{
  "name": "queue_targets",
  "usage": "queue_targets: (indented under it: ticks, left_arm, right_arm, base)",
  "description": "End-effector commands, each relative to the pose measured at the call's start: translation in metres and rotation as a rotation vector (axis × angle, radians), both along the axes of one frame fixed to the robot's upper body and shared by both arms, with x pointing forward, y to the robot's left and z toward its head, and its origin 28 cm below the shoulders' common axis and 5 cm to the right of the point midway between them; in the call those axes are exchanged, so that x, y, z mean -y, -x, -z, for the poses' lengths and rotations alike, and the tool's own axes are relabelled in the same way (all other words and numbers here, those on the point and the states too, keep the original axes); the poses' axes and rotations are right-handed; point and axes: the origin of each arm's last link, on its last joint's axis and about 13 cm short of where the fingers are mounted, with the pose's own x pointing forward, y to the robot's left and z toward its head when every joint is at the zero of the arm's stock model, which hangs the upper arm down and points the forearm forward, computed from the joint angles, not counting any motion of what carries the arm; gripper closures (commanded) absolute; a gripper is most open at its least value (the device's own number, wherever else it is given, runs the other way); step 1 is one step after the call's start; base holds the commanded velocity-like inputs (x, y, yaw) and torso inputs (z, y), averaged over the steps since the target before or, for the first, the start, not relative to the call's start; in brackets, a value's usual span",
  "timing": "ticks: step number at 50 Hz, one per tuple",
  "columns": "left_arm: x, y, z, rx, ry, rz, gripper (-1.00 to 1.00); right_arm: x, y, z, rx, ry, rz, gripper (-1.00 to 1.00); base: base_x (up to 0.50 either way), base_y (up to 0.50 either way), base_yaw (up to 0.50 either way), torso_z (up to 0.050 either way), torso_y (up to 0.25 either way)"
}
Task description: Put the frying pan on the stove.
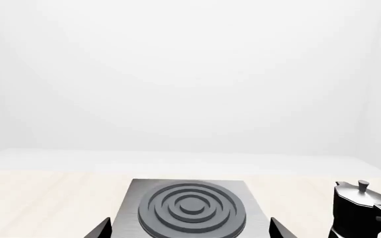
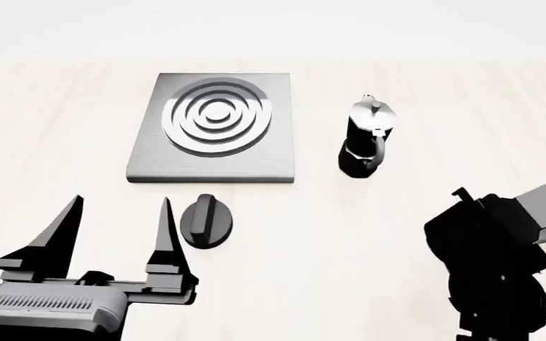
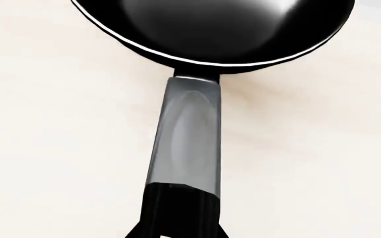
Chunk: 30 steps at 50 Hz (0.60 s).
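Flat square grey metal stove plate with raised burner rings is lying bare on top, nothing sitting on it. Black-and-silver moka pot is standing upright just right of the stove's right edge, a narrow strip of pale wooden tabletop showing between them; it is blocking a low sideways approach from the right. Small black round knob is lying just in front of the stove's near edge, beside the left gripper's spread fingers. Wide bare tabletop is stretching between knob, moka pot and the right arm. In the right wrist view, tabletop around the glossy black frying pan's handle is lying bare.
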Motion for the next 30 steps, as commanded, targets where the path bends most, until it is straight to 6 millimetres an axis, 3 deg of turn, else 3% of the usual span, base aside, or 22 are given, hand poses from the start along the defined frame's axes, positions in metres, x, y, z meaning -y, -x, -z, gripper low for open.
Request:
queue_targets:
  ticks: [1,10,30]
  left_arm:
    - [0.000,0.000,0.000,0.001,0.002,0.000,-1.00]
    - [-0.001,0.001,-0.002,0.006,0.007,0.000,-1.00]
    - [-0.001,0.000,-0.002,0.004,0.005,0.001,-1.00]
  right_arm:
    - [-0.003,-0.002,-0.026,0.037,0.092,-0.131,1.00]
    - [-0.013,-0.004,-0.043,0.060,0.148,-0.331,1.00]
    - [-0.023,-0.001,-0.068,0.053,0.261,-0.513,1.00]
  base:
    - [0.00,0.00,0.00,0.000,0.000]
    - [0.00,0.00,0.00,0.000,0.002]
    - [0.00,0.00,0.00,0.001,0.002]
